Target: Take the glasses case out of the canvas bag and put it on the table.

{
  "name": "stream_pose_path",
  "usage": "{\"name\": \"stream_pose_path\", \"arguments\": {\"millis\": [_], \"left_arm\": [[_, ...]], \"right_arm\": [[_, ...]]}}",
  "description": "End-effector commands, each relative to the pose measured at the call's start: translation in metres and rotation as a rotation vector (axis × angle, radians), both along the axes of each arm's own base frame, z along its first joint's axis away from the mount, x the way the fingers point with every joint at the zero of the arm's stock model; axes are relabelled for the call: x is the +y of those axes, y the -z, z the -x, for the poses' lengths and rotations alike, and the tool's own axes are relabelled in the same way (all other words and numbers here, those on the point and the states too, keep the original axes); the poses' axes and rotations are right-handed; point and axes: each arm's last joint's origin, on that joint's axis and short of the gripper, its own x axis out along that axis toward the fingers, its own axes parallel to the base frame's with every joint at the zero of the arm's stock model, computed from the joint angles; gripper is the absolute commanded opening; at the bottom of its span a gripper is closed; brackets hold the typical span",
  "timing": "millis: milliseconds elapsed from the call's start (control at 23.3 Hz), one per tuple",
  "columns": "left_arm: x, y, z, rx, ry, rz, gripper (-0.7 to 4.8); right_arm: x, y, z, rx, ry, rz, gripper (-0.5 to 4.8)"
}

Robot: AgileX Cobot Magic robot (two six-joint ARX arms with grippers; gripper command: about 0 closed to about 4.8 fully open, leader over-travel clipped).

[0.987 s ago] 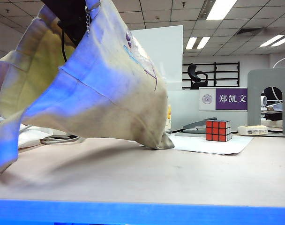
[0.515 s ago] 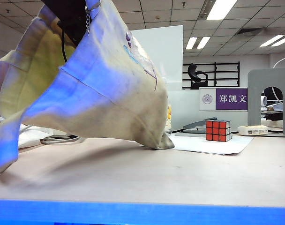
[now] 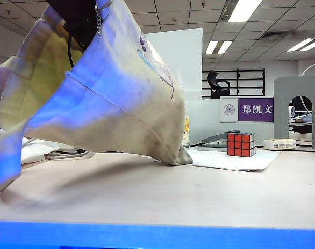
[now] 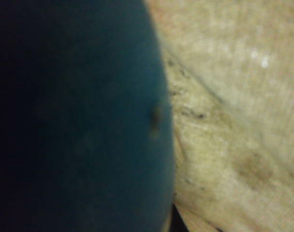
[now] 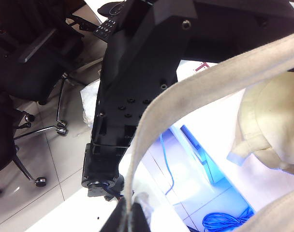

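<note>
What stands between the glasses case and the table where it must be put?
The canvas bag itself: the glasses case is inside, with cloth between it and the table. The left gripper is hidden in the bag; the right gripper pinches its strap.

An office: ceiling panel lights (image 3: 245, 9), swivel chair (image 3: 216, 83), desk partitions (image 3: 235, 122).

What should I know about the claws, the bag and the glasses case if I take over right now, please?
Right claw: shut on the canvas bag's strap, holding it up; one corner touches the table.
Left claw: hidden inside the bag; grip unclear.
Glasses case: inside the bag, close against the left wrist camera.
Done: bag raised. Left: pull case out, set it on table.
</note>
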Motion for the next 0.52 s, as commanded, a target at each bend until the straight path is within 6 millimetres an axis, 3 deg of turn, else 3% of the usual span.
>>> {"name": "stream_pose_path", "arguments": {"millis": [43,386,515], "left_arm": [[-0.003,-0.011,-0.004,-0.081,0.006,0.044,0.25],[-0.003,-0.01,-0.003,-0.037,-0.032,0.073,0.25],[-0.001,-0.006,0.001,0.014,-0.034,0.042,0.25]], "right_arm": [[0.001,-0.002,0.0,-0.018,0.001,-0.017,-0.02],[-0.008,0.003,-0.011,-0.223,0.276,0.126,-0.02],[-0.012,0.003,-0.012,-0.372,0.266,0.233,-0.02]]}}
